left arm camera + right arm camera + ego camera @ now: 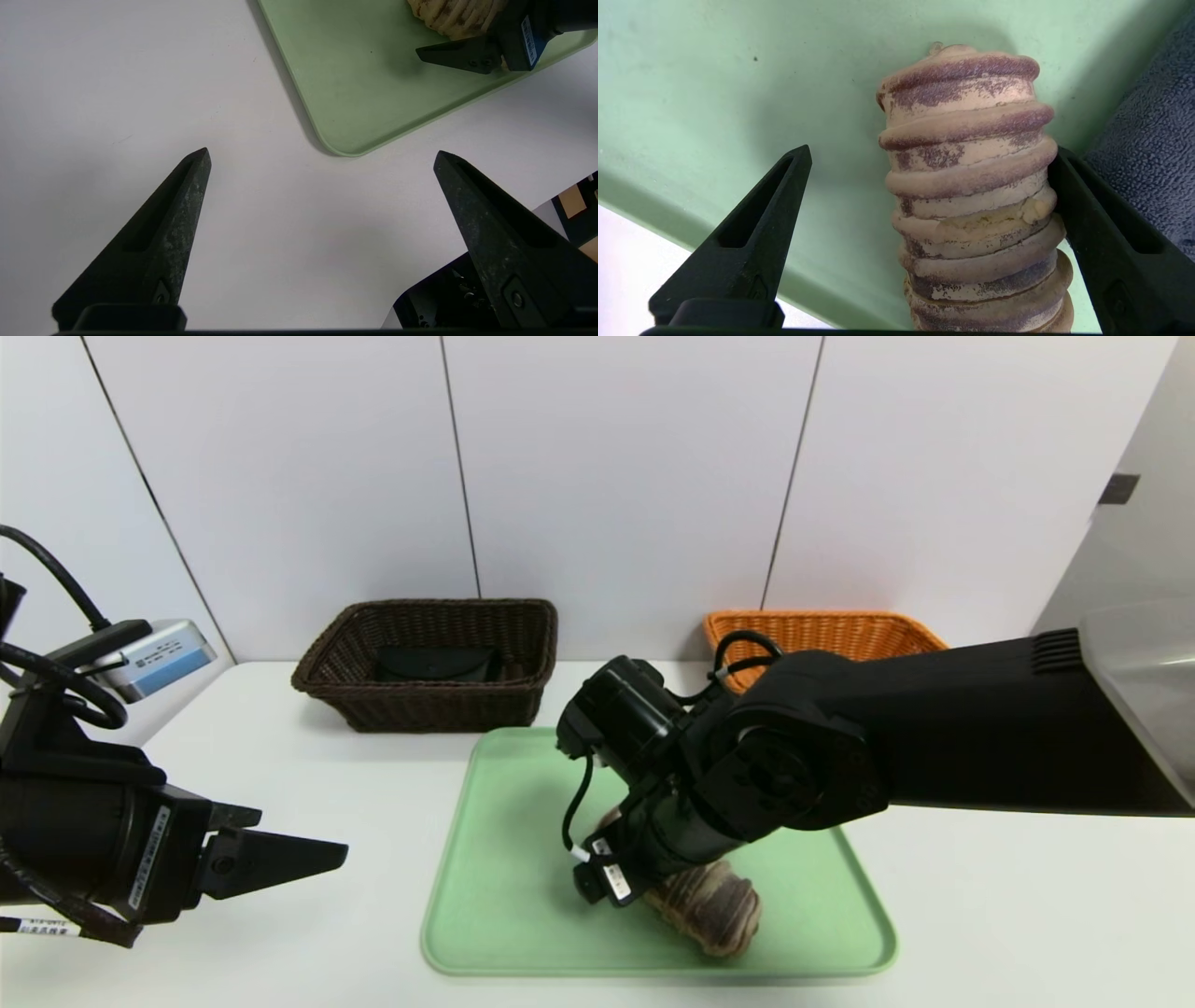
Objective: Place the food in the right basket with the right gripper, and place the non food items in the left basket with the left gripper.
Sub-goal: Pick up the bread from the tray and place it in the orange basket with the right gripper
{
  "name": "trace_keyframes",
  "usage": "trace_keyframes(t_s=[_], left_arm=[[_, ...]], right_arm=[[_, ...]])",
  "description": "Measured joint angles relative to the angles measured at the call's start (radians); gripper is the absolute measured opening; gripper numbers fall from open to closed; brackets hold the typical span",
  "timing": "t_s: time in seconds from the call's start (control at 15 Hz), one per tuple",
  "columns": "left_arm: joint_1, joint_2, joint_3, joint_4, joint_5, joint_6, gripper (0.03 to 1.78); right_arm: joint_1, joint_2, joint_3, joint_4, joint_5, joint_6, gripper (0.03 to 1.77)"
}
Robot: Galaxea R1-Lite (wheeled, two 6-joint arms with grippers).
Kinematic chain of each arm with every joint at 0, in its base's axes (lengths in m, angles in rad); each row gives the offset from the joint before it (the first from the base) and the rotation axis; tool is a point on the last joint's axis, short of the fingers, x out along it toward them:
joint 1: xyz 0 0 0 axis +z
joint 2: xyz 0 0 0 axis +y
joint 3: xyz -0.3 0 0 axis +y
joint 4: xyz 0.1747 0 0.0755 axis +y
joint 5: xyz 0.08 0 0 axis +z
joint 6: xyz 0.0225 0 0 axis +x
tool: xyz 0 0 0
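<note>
Two grippers are working over a white table (308,784), the right gripper (927,154) straddling a ridged bread roll (971,186) on the green tray (504,859).

The roll is lying on the near right part of the tray, its ridges brown and cream; the right gripper's jaws are standing wide open around it, one finger (1101,233) touching its side, the other finger (752,233) well apart from it, so nothing is gripped; the left gripper (322,156) is hovering above the bare table just left of the tray, jaws spread wide and holding nothing; the brown basket (429,663) is sitting behind the tray to the left with a dark item (434,663) inside; the orange basket (822,630) is sitting behind to the right, partly hidden by the right arm.
</note>
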Motion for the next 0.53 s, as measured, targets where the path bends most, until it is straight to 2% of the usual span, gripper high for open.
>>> trace_keyframes(t_s=[0.07,0.2,0.33,0.53], left_arm=[[0.0,0.0,0.0,0.0,0.0,0.0,1.69],[0.0,0.0,0.0,0.0,0.0,-0.001,1.69],[0.0,-0.001,0.0,0.0,0.001,-0.001,1.69],[0.001,-0.001,0.0,0.0,0.001,0.0,1.69]], right_arm=[[0.0,0.001,0.001,-0.003,0.0,0.0,1.62],[-0.002,0.003,0.003,-0.003,0.0,0.0,1.29],[-0.001,0.003,0.006,-0.01,-0.001,0.0,1.02],[-0.001,-0.011,0.006,-0.014,-0.002,0.001,0.73]])
